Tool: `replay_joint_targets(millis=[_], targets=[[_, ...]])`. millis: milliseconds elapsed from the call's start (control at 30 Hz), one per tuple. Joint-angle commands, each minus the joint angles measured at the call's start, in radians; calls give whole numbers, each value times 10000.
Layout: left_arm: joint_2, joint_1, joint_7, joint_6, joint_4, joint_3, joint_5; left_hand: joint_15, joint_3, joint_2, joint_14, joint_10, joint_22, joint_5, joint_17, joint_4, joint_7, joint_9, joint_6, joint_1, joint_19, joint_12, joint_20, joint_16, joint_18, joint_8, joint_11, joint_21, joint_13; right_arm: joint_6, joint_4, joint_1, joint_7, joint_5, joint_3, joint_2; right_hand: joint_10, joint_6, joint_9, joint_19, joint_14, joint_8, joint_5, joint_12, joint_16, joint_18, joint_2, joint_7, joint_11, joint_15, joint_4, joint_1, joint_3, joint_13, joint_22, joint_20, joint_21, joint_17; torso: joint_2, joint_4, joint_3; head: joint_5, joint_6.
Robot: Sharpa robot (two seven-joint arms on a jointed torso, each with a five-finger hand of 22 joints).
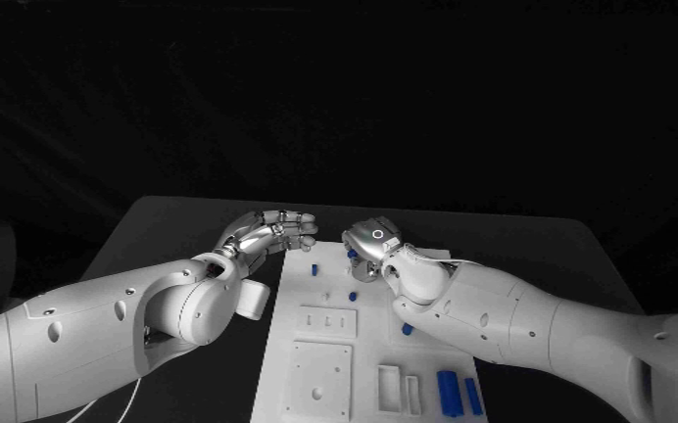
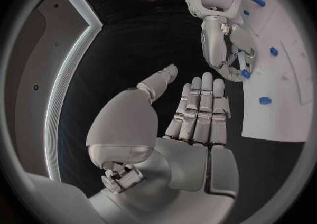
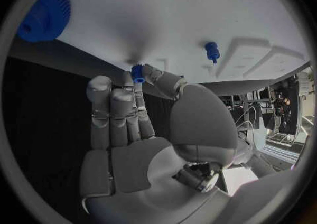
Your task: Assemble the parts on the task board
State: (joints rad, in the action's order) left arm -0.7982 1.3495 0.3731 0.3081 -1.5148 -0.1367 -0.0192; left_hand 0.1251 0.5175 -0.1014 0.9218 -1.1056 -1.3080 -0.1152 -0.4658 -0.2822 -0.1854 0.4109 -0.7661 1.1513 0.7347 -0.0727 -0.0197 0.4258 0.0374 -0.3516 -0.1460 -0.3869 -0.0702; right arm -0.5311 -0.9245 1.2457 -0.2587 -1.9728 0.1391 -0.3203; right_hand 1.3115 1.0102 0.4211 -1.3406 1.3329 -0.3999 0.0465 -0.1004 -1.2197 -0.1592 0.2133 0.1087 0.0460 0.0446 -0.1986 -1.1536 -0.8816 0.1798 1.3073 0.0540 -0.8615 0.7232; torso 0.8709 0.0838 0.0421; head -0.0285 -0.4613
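The right hand [image 1: 374,247] sits over the far end of the task board [image 1: 318,345], thumb and a fingertip pinched on a small blue part [image 3: 137,72]; its other fingers [image 3: 111,115] lie straight and close together. In the right wrist view that pinched part hangs just inside the board's edge, and a blue peg [image 3: 211,52] stands on the board a little beyond the fingertips, with a larger ribbed blue part [image 3: 44,15] further off to one side.

The left hand [image 1: 271,232] is just beside the right hand, off the board's edge over the dark surface [image 1: 156,222]. It holds nothing: its fingers [image 2: 201,110] are stretched out side by side and the thumb is spread away from them.

Near the right forearm, 2 long blue parts [image 1: 457,392] lie on the board's near end, and a small blue part [image 1: 352,297] stands just under the right hand.
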Motion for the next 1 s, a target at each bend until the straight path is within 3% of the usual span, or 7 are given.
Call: replay_joint_targets(millis=[33, 267, 367, 467, 567, 800, 1000], targets=[[35, 23, 73, -104, 6, 10, 52, 17, 9, -92, -71, 2, -197, 68, -17, -26, -88, -10, -6, 28, -32, 41, -60, -40, 204, 39, -43, 49, 11, 208, 154, -21, 150, 432, 14, -5, 83, 47, 5, 27, -231, -54, 24, 15, -30, -1026, -14, 25, 57, 162, 89, -99, 3, 19, 209, 33, -47, -23, 4, -13, -8, 10, 10], [26, 23, 73, -98, 8, 10, 52, 18, 6, -99, -73, 6, -197, 71, -19, -23, -90, -11, -4, 21, -32, 44, -62, -44, 203, 40, -44, 48, 12, 40, 228, 6, 482, 1097, 14, -9, -605, -635, -168, 117, -247, 352, 17, 395, 10, -984, 452, 322, 339, -112, 257, 45, 222, -111, 170, -108, -32, -129, 12, -16, -13, 57, 59], [23, 23, 70, -93, 14, 10, 52, 18, 6, -98, -73, 6, -197, 71, -19, -23, -90, -11, -4, 21, -32, 44, -62, -44, 203, 40, -45, 48, 12, -99, 211, 19, 517, 1278, 14, -37, -715, -711, -184, 126, -248, 391, 18, 395, 14, -985, 475, 360, 378, -154, 283, 42, 268, -137, 163, -122, -25, -143, 14, -19, -19, 57, 89], [13, 23, 67, -88, 25, 10, 52, 19, 4, -104, -74, 9, -197, 72, -20, -22, -91, -12, -2, 16, -32, 46, -62, -46, 203, 42, -47, 48, 13, -224, 162, 38, 565, 1432, 13, -80, -1281, -1018, -252, 137, -262, 557, 85, 453, 19, -966, 707, 444, 475, -331, 238, 270, 549, -285, 171, -147, -34, -151, 17, -14, -23, 50, 96], [0, 23, 34, -129, 35, 10, 52, 20, 3, -109, -75, 13, -197, 74, -21, -20, -93, -14, 3, 12, -32, 48, -63, -49, 203, 45, -50, 48, 14, -398, 59, 55, 610, 1631, 10, -163, -2041, -1296, -297, 200, -303, 682, 26, 406, 26, -995, 809, 545, 761, -527, 199, 374, 947, -537, 138, -174, 23, -194, 16, -14, -25, 57, 103], [-59, 23, 29, -124, 29, 10, 52, 20, 14, -98, -75, 20, -197, 59, -25, -18, -97, -18, 10, 16, -31, 51, -63, -55, 206, 50, -55, 47, 15, -759, -362, 131, 1014, 2412, -226, -509, -2606, -1597, -347, 337, -409, 797, 127, 389, -6, -1026, 870, 533, 942, -717, 99, 831, 1941, -851, 101, -239, 134, -281, 21, -38, -32, 69, 147], [-127, 26, 41, -82, 24, 10, 52, 21, 12, -104, -75, 22, -197, 59, -26, -18, -98, -19, 11, 12, -32, 52, -64, -57, 206, 51, -57, 47, 15, -726, -1177, 262, 1137, 2726, -621, -1175, -2583, -1623, -343, 367, -458, 778, 488, 298, -47, -1026, 861, 481, 955, -713, 105, 1033, 2439, -958, 66, -221, 210, -345, 24, -51, -35, 30, 187]])
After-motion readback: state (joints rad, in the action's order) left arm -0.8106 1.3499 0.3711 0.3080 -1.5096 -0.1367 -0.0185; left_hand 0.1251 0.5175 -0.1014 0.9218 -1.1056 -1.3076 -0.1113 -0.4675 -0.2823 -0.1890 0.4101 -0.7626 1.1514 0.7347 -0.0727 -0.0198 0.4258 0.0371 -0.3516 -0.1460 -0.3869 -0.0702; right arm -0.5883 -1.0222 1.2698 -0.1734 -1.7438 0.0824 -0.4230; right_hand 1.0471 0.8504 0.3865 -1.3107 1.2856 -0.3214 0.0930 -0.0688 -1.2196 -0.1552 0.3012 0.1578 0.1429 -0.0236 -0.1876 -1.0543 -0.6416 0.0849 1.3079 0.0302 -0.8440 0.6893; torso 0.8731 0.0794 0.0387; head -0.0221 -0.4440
